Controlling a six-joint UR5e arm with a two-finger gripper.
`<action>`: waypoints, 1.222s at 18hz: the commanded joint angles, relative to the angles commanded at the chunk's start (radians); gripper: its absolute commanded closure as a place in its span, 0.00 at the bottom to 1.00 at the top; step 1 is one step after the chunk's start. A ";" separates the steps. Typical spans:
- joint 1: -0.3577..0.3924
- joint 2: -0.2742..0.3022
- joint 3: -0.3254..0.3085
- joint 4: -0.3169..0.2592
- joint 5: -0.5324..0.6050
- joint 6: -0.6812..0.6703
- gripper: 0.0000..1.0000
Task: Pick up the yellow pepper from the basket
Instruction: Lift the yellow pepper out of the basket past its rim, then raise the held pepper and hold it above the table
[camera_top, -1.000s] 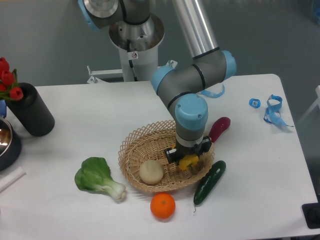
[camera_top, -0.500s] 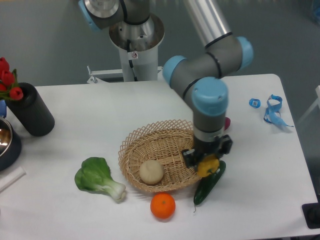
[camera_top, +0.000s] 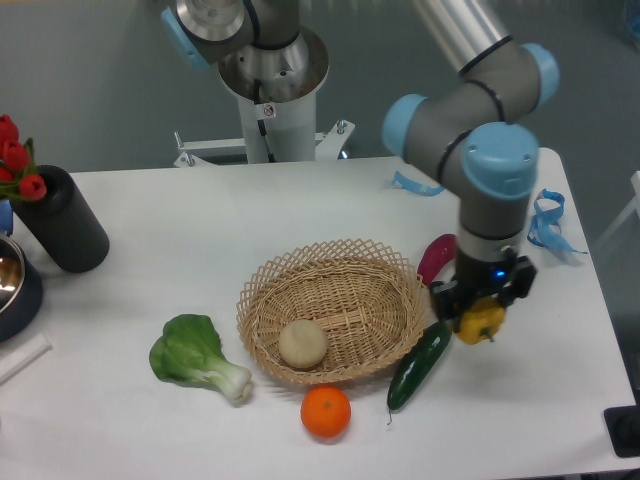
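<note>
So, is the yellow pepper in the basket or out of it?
Out. The yellow pepper is held in the gripper, right of the basket rim and beyond the cucumber.

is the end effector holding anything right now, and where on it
Yes, the end effector holds the yellow pepper, gripped around its upper part, with the lower body hanging free to the right of the basket.

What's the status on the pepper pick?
Gripper shut on yellow pepper. Pepper lifted, clear of the basket, to its right over the table. Cucumber and purple eggplant lie nearby; nothing blocking.
</note>
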 joint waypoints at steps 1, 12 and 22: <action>0.011 -0.011 0.015 0.000 0.002 0.055 0.49; 0.081 -0.020 0.032 -0.024 0.024 0.494 0.48; 0.094 -0.002 0.032 -0.074 0.032 0.554 0.47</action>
